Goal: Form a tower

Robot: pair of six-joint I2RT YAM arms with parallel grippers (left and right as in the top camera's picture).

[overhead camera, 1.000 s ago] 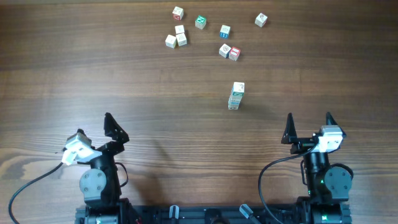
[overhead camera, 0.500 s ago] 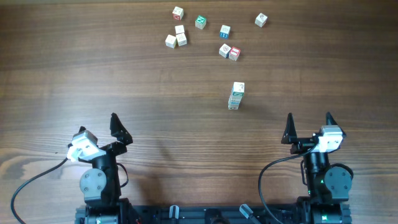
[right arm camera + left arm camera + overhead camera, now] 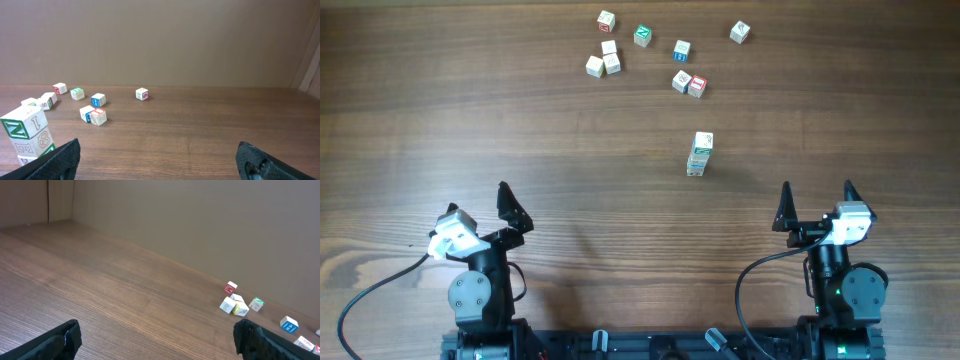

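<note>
The tower point(image 3: 699, 154) is a short stack of pale letter cubes with green and blue print, standing right of the table's middle. It also shows at the left edge of the right wrist view point(image 3: 27, 137), leaning slightly. My left gripper point(image 3: 480, 215) is at the near left, open and empty, far from the tower. The right gripper point(image 3: 817, 190) is at the near right, also open and empty, with the tower ahead to its left. Bare wood lies between the jaws of the left gripper point(image 3: 157, 340) and of the right gripper point(image 3: 160, 159).
Several loose cubes lie scattered at the far side: a cluster point(image 3: 604, 60), a green one point(image 3: 642, 36), a blue one point(image 3: 681, 49), a pair point(image 3: 689, 84) and a lone one point(image 3: 739, 32). A brown wall point(image 3: 160, 40) backs the table.
My left gripper has swung a little to the right and then stopped. The right arm, the tower and the loose cubes have not moved.
</note>
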